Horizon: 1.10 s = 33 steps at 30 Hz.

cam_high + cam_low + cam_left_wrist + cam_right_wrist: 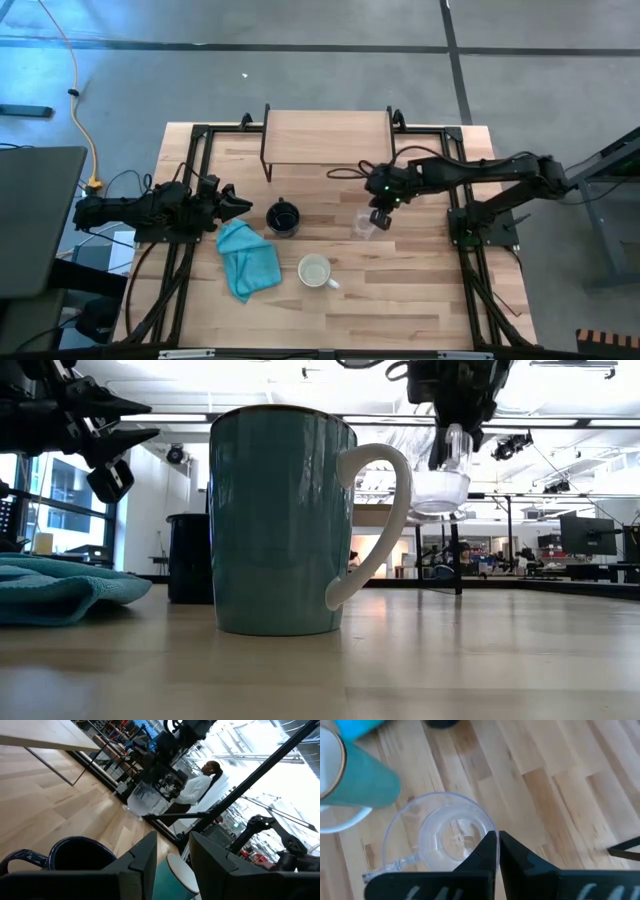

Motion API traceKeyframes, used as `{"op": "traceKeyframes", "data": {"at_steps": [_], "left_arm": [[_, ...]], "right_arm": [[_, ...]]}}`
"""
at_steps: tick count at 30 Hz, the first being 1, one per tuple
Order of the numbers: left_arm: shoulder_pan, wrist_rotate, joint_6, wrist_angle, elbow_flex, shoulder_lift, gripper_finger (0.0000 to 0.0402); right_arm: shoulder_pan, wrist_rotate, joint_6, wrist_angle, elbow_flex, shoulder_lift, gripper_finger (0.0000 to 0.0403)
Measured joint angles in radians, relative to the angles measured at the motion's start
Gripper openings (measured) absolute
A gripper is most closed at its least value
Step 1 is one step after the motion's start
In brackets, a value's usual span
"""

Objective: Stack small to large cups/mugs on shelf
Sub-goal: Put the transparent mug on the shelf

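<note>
The high view looks straight down on the whole desk [400, 300] from well above, taking in both arms and the floor around. The low view sits at desk-top height, close behind the teal mug [280, 520], which fills the middle of that picture, and faces level across to the shelf [375, 515] and the room. The left wrist view looks forward past the left tool [172, 865] along the desk towards the far arm and a person [200, 785] beyond. The right wrist view points down at the boards from just above the clear glass cup [445, 837], a thing all four views share.
</note>
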Motion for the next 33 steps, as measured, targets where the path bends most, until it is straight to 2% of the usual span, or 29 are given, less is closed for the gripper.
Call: {"op": "traceKeyframes", "data": {"at_steps": [8,18,22,33], "left_arm": [[0.000,0.000,0.001,0.000,0.000,0.000,0.0104],[0.000,0.000,0.002,0.000,0.000,0.000,0.0104],[0.000,0.000,0.001,0.000,0.000,0.000,0.0104],[0.000,0.000,0.001,0.000,0.000,0.000,0.0104]], "right_arm": [[-0.014,0.031,0.034,0.009,0.000,-0.058,0.0000],[-0.086,0.045,0.047,0.032,0.010,-0.087,0.0000],[-0.124,0.059,-0.008,-0.011,0.092,-0.082,0.0000],[-0.255,0.175,-0.127,-0.268,0.418,-0.083,0.0000]]}}
